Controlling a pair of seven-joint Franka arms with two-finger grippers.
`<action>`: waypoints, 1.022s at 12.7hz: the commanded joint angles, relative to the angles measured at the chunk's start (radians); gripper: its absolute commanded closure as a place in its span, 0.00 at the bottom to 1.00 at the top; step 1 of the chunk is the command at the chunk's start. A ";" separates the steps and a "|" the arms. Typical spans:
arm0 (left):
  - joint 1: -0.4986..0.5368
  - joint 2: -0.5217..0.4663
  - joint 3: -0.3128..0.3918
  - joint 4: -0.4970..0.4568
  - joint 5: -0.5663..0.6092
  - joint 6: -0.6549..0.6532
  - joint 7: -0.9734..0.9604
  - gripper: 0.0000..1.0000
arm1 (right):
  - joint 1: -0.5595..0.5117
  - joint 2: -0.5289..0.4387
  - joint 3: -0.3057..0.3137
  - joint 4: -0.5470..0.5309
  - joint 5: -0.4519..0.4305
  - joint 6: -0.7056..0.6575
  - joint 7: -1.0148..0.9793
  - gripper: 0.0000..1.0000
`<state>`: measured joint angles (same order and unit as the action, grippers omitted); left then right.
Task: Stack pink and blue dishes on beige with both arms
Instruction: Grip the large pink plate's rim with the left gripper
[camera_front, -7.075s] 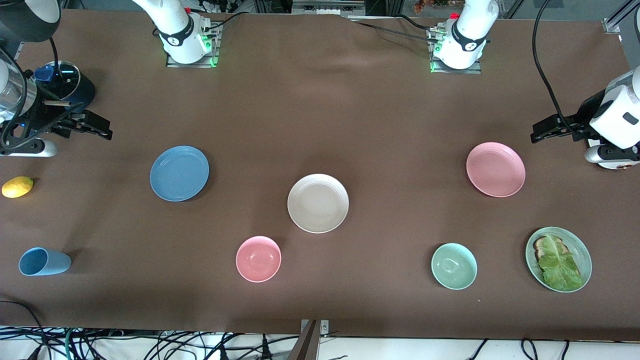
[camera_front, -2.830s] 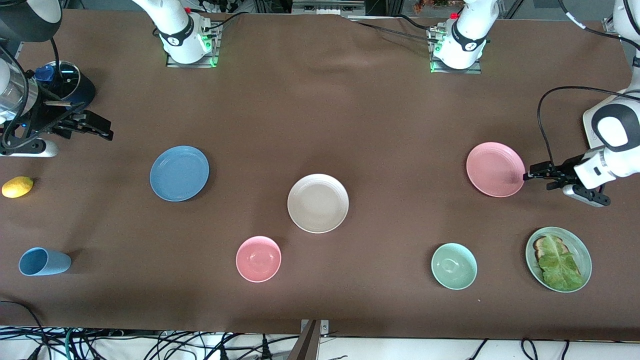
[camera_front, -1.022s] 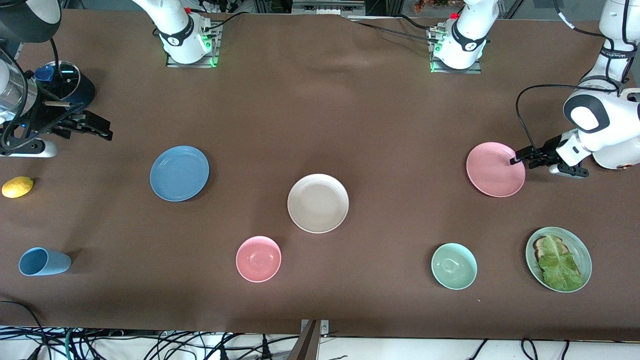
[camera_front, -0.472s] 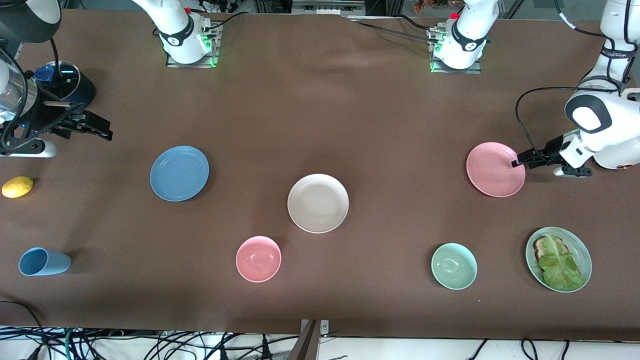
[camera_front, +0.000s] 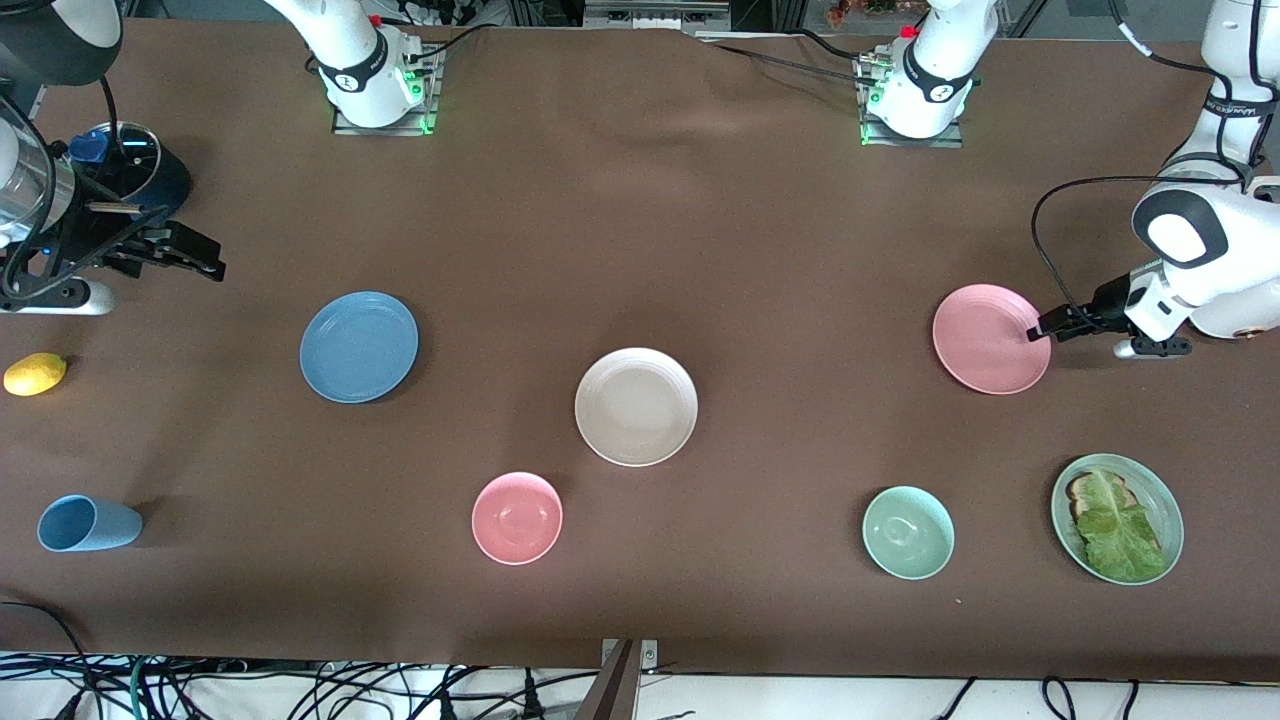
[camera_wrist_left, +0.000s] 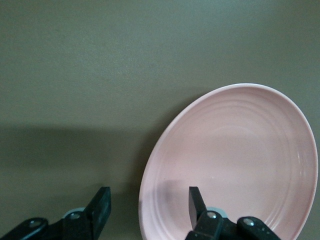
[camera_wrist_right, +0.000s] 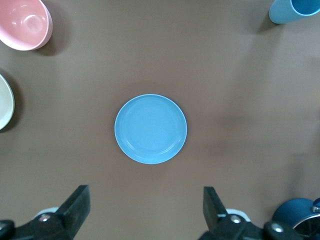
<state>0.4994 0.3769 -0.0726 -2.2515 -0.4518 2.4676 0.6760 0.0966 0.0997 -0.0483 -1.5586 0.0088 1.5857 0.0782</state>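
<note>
Front view: three flat round plates of one size, rims faintly ringed, lie apart on the brown worktop (camera_front: 640, 250). Beige plate (camera_front: 636, 406) mid-worktop. Blue plate (camera_front: 359, 346) toward the right arm's end, pink plate (camera_front: 991, 339) toward the left arm's end, both a little farther from the camera than the beige. Nothing stacked yet. Left gripper (camera_front: 1046, 326) is low at the pink plate's edge on the side toward the left arm's end; whether it touches the rim is hard to tell here. Right gripper (camera_front: 190, 256) waits over bare worktop at its arm's end, well apart from the blue plate.

Left wrist view: pink plate (camera_wrist_left: 230, 165) pale, glossy, flat on the worktop. Left gripper (camera_wrist_left: 147, 205) has its fingers apart and straddling the rim, one finger (camera_wrist_left: 196, 204) over the plate's inner face, the other over the cloth just beside it. Not clamped.

Right wrist view: blue plate (camera_wrist_right: 150, 128) medium blue, sits centred ahead of the right gripper (camera_wrist_right: 146, 206), clear of it. Fingers wide apart, holding nothing.
</note>
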 joint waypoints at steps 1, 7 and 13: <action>-0.027 -0.001 0.004 0.004 -0.031 -0.002 -0.009 0.30 | -0.002 -0.006 -0.002 -0.003 0.016 -0.004 -0.009 0.00; -0.029 0.007 0.004 0.004 -0.031 0.011 0.001 1.00 | -0.002 -0.006 -0.002 -0.003 0.016 -0.006 -0.009 0.00; -0.032 -0.006 0.002 0.035 -0.025 -0.016 -0.019 1.00 | -0.002 -0.006 -0.004 -0.003 0.016 -0.006 -0.009 0.00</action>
<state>0.4793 0.3840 -0.0725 -2.2467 -0.4521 2.4738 0.6681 0.0966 0.0998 -0.0509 -1.5596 0.0088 1.5845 0.0782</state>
